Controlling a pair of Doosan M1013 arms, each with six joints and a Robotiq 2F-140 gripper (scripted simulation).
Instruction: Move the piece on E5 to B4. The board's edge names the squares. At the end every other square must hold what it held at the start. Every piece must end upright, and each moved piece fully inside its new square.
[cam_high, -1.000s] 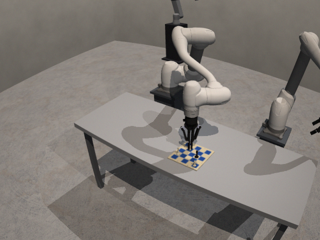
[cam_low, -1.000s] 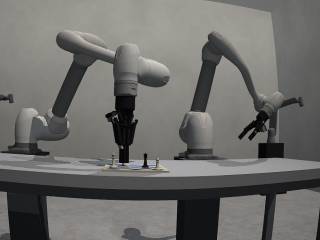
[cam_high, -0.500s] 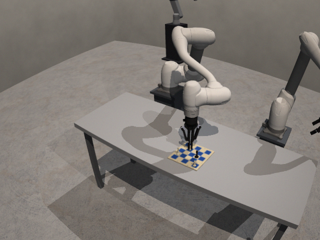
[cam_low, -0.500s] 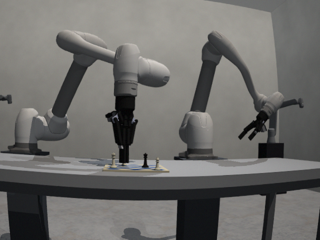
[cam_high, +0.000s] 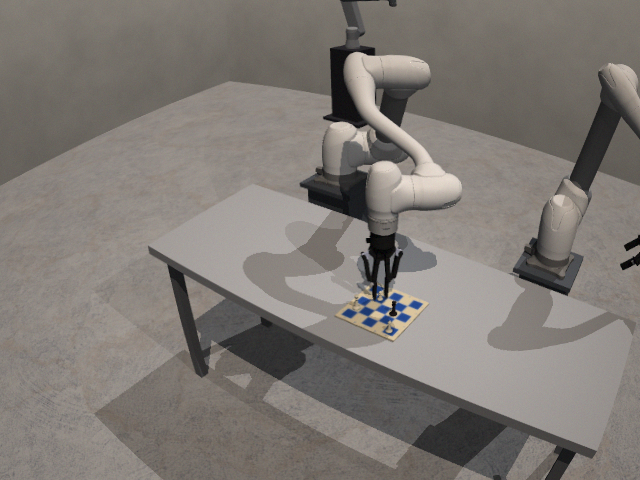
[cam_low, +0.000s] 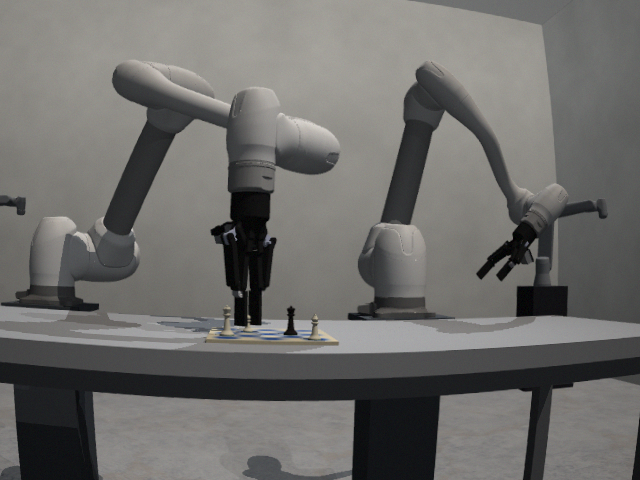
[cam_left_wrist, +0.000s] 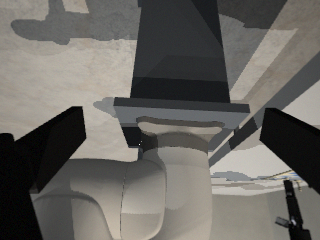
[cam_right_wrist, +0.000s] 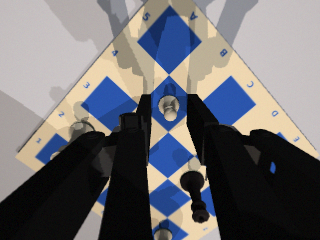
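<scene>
A white pawn (cam_right_wrist: 169, 106) (cam_low: 248, 324) stands upright on the blue square B4 of the chessboard (cam_right_wrist: 262, 96) (cam_high: 361, 326) (cam_low: 268, 342). My right gripper (cam_right_wrist: 169, 109) (cam_high: 381, 295) (cam_low: 248, 319) is low over B4, slightly open, its fingers on either side of the pawn with a gap at each side in the right wrist view. The visible part of blue E5 (cam_high: 415, 304) holds no piece. My left gripper (cam_high: 627, 255) (cam_low: 494, 274) (cam_left_wrist: 173, 123) is wide open and empty, far off beyond the table's side.
A tall white piece (cam_high: 356, 303) (cam_low: 226, 321) stands at A2, a black piece (cam_high: 393, 310) (cam_low: 290, 322) (cam_right_wrist: 192, 181) at D3, and another white piece (cam_high: 389, 328) (cam_low: 314, 329) at E1. All are upright. The grey table (cam_high: 491, 361) reaches past the board on all sides.
</scene>
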